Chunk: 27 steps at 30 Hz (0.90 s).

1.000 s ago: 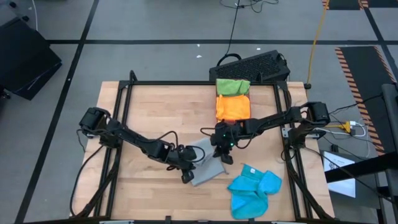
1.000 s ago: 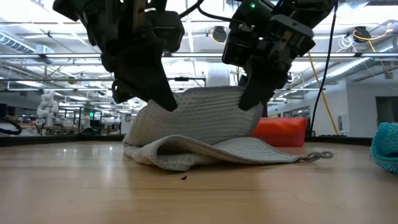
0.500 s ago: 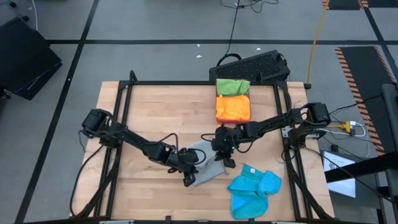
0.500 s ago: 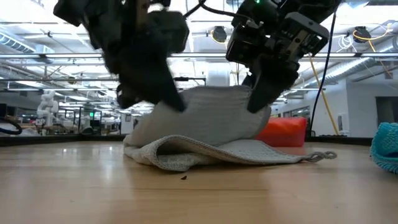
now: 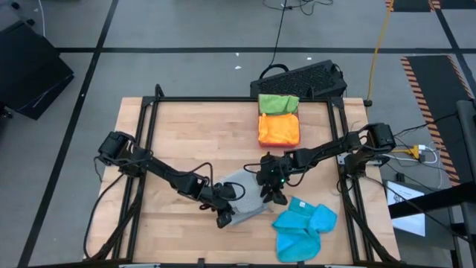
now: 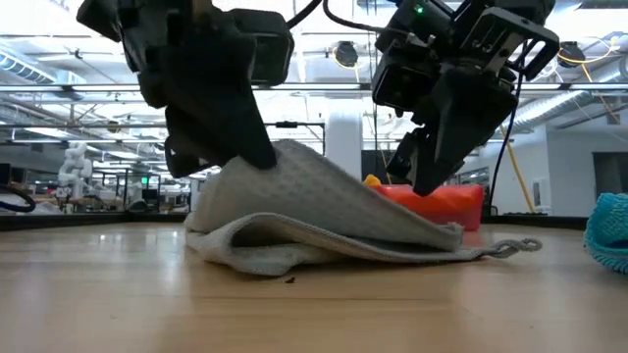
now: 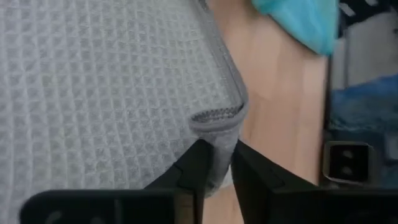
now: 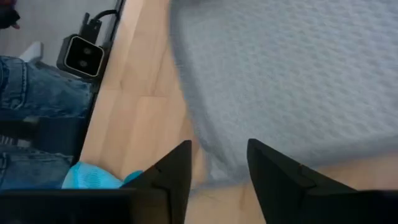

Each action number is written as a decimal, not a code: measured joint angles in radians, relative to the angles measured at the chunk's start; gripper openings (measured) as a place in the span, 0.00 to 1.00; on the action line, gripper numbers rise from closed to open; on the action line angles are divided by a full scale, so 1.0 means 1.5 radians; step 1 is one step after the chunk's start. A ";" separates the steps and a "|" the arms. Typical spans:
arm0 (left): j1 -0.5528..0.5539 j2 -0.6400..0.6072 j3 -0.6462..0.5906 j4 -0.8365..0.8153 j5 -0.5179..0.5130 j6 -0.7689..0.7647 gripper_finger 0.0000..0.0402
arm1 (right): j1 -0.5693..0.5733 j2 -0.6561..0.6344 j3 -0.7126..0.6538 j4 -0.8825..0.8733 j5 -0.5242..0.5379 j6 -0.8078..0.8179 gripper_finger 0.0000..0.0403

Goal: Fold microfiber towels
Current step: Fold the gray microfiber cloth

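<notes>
The grey waffle-weave towel (image 6: 324,221) lies folded, humped, on the wooden table (image 5: 186,134) near its front edge. The left gripper (image 7: 217,165) pinches its hemmed corner between narrow fingers. The right gripper (image 8: 217,165) hovers above the towel, fingers apart and empty.

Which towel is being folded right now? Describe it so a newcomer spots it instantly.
On the wooden table, look at the near middle, between the two grippers: the grey towel. The blue towel is crumpled beside it; orange and green sit folded at the far edge. It is the only grey, waffle-textured one.
</notes>
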 joint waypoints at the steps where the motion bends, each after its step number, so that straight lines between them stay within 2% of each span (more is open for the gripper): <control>1: -0.002 0.000 0.000 0.003 0.011 0.000 0.19 | 0.000 0.000 0.000 -0.001 -0.004 0.000 0.38; 10: -0.020 0.000 0.000 0.008 0.016 -0.012 0.44 | -0.012 0.000 0.000 -0.003 -0.014 0.000 0.40; 13: -0.017 -0.005 0.000 0.006 0.043 -0.039 0.46 | -0.019 0.000 0.000 -0.013 -0.015 0.006 0.40; 16: -0.007 -0.025 0.000 0.005 0.033 -0.072 0.47 | -0.032 -0.008 0.000 -0.034 -0.014 0.023 0.40; 20: 0.018 -0.060 0.001 -0.057 -0.079 -0.091 0.47 | -0.054 -0.041 0.000 -0.071 -0.013 0.022 0.40; 23: 0.047 -0.085 0.000 -0.162 -0.145 -0.133 0.47 | -0.073 -0.075 0.000 -0.097 -0.011 0.017 0.40; 25: 0.074 -0.088 0.001 -0.218 -0.148 -0.172 0.47 | -0.085 -0.100 0.001 -0.125 0.005 0.017 0.40; 27: 0.100 -0.088 -0.001 -0.282 -0.115 -0.185 0.47 | -0.095 -0.125 0.001 -0.158 0.040 0.018 0.40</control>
